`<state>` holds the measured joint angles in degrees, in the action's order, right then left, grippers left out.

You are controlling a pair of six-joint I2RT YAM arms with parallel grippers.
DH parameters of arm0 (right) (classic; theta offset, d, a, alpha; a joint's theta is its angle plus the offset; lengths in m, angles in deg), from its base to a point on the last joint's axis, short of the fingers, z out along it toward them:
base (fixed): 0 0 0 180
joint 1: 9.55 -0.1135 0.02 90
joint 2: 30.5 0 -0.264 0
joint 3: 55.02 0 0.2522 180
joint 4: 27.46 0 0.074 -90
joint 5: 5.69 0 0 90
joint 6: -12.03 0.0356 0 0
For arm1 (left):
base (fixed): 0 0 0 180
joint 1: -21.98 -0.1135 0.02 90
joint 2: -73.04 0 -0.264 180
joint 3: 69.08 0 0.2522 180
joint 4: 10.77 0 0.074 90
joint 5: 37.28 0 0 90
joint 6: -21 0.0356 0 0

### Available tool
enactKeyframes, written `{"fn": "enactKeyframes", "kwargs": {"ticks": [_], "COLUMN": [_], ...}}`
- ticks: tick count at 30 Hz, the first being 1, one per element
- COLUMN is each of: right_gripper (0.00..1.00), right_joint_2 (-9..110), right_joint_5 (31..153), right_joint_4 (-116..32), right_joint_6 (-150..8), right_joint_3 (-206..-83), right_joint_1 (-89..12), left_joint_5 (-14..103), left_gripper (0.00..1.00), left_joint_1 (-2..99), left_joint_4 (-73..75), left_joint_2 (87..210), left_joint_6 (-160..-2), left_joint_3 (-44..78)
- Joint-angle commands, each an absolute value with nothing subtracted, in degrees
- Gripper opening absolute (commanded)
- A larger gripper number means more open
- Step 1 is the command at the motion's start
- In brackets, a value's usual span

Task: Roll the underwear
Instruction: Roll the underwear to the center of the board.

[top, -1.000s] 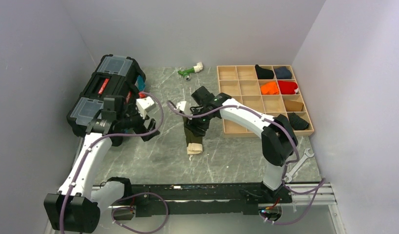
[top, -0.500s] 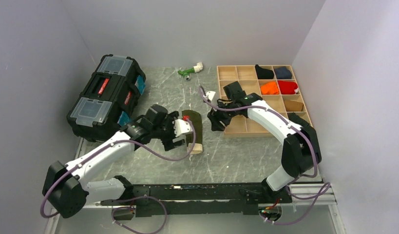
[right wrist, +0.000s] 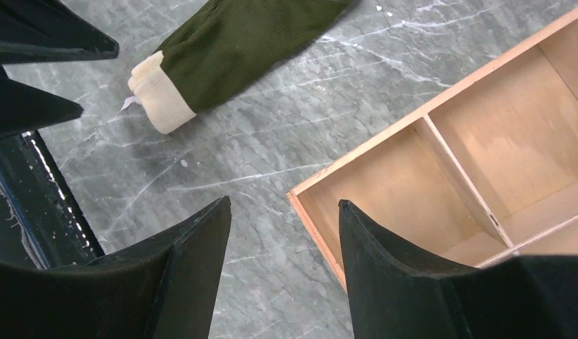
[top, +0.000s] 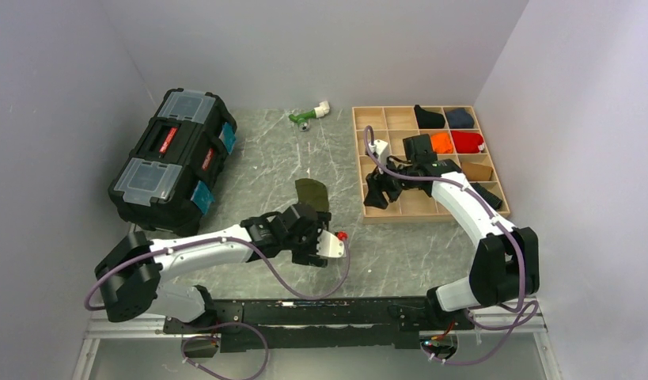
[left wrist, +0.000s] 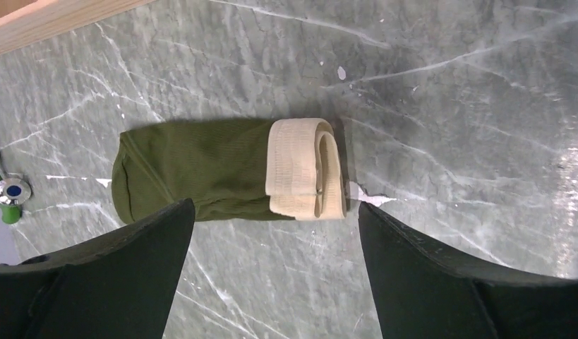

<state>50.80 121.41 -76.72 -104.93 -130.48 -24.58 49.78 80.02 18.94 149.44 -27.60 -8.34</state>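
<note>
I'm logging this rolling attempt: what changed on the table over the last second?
The left end effector swung from beside the toolbox to hover open over the waistband end of the underwear. The right end effector left the underwear and drew back to the near-left corner of the tray, open and empty. The underwear, toolbox and tray stayed about where they were.

the underwear (left wrist: 201, 173) is dark olive green, its waistband (left wrist: 300, 169) cream. the worktop (left wrist: 448, 85) is grey marble veined in white. the tray (right wrist: 512, 120) is pale bare wood. the toolbox (top: 174, 154) is black with red and teal touches and smoky lids.
</note>
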Motion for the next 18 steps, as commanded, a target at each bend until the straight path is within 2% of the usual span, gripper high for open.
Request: {"fn": "enactKeyframes", "kwargs": {"ticks": [1,8,18], "right_gripper": [0.6,0.61,0.61], "right_joint_2": [50.8,53.1,54.4], "right_joint_5": [125.1,126.5,127.1], "right_joint_4": [-75.4,-77.0,-77.8], "right_joint_6": [-105.6,-106.6,-107.0], "right_joint_3": [-130.7,-131.6,-132.2], "right_joint_1": [-23.8,-23.6,-23.6], "left_joint_5": [54.3,56.7,58.6], "left_gripper": [0.91,0.88,0.82], "left_joint_1": [81.8,83.3,84.7], "left_joint_4": [11.9,8.8,8.0], "left_joint_2": [152.4,157.4,157.9], "left_joint_6": [-25.1,-23.7,-26.0], "left_joint_3": [-9.9,-11.4,-13.7]}}
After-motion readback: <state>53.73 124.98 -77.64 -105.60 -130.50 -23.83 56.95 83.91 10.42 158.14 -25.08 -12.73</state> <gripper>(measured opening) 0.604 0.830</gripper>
